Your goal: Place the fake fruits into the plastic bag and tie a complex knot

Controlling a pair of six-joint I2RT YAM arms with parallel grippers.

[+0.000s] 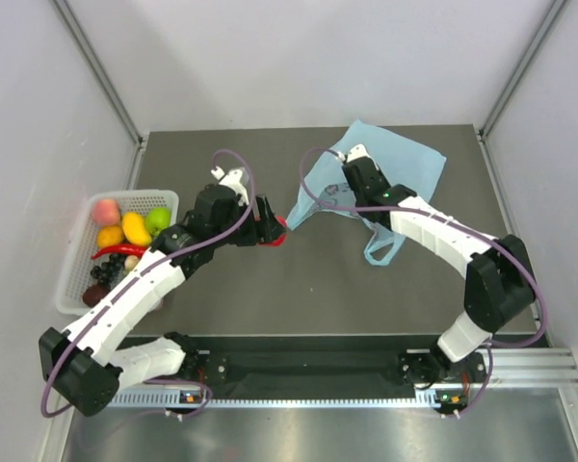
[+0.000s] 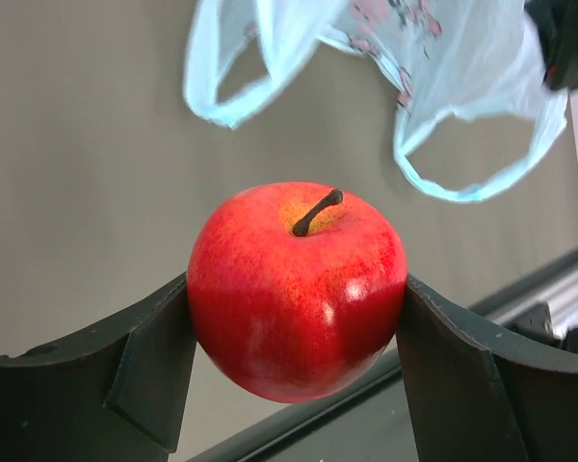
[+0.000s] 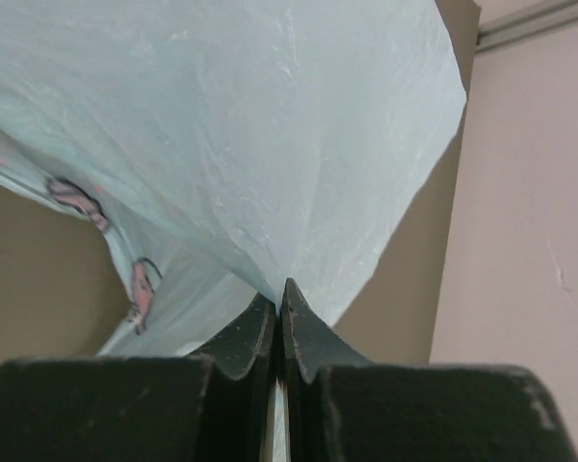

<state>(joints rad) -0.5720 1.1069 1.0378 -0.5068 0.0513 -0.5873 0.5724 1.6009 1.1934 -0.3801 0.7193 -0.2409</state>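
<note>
Nearest me on the left side of the grey table, the white mesh basket holds the waiting fruit: a pink peach, a yellow mango and a green apple at its far end, with darker pieces I cannot identify nearer me.

Past it, near the table's middle, my left jaws are spread about as wide as the glossy red plastic apple and press on its two flanks. The apple sits upright in the wrist view, its core axis running bottom to top of that picture. Its short dark stem leans toward the bag beyond.

Farther back and to the right lies the thin, translucent light-blue plastic bag. Its long axis runs from a far corner down toward me, and the two loop handles are on its near side, facing the apple. One handle reaches to just beside the apple in the top view.

My right jaws are pressed together on a fold of the bag's film, the sheet fanning out from the pinch.
</note>
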